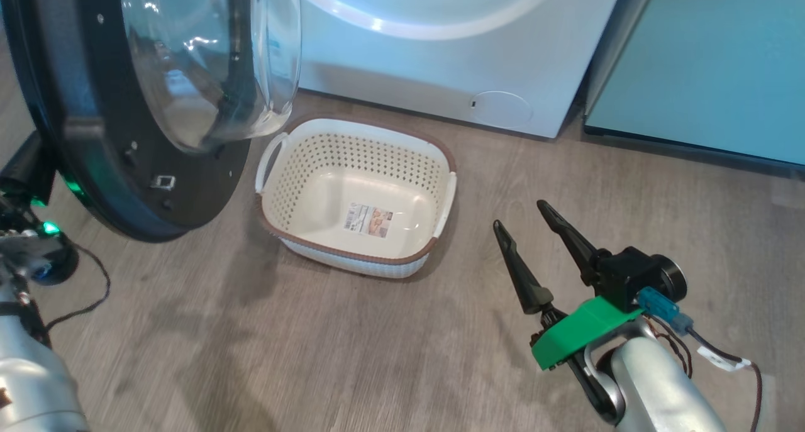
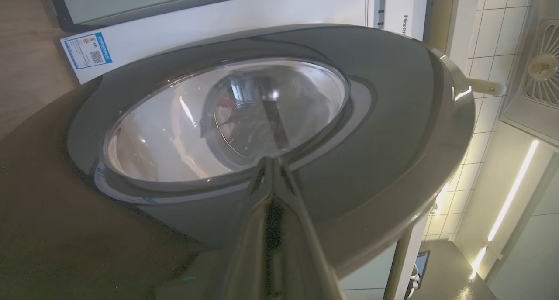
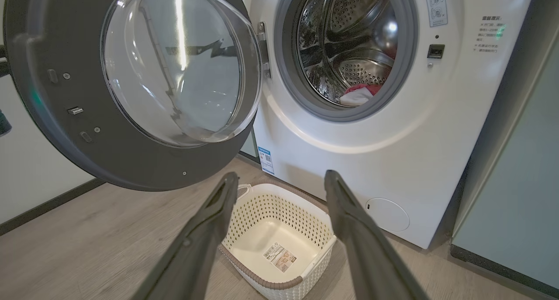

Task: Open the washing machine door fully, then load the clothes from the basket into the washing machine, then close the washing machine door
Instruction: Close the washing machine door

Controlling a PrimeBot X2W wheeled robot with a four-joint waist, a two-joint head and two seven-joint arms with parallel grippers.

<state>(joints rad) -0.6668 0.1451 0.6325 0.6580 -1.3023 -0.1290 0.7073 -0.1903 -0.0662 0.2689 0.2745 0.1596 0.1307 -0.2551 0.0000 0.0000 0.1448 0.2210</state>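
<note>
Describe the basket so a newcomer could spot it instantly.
Start at the white front-loading washing machine. On the wood floor before it, beside the open black-rimmed glass door, sits a small cream perforated plastic basket. Its brown rim and bottom label set it apart.

Laundry corner, evenly lit.
Grey-brown wood-look plank floor (image 1: 283, 356); pale teal flat-fronted cabinet (image 1: 710, 67) at its right edge; plain white wall (image 3: 30, 169), dark skirting board (image 3: 48, 205).

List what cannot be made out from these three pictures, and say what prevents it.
1. Head view: drum mouth of the washing machine, cut off by the top edge.
2. Right wrist view: number of clothes, half hidden behind the grey gasket.
3. Head view: print on the basket label, too small.
</note>
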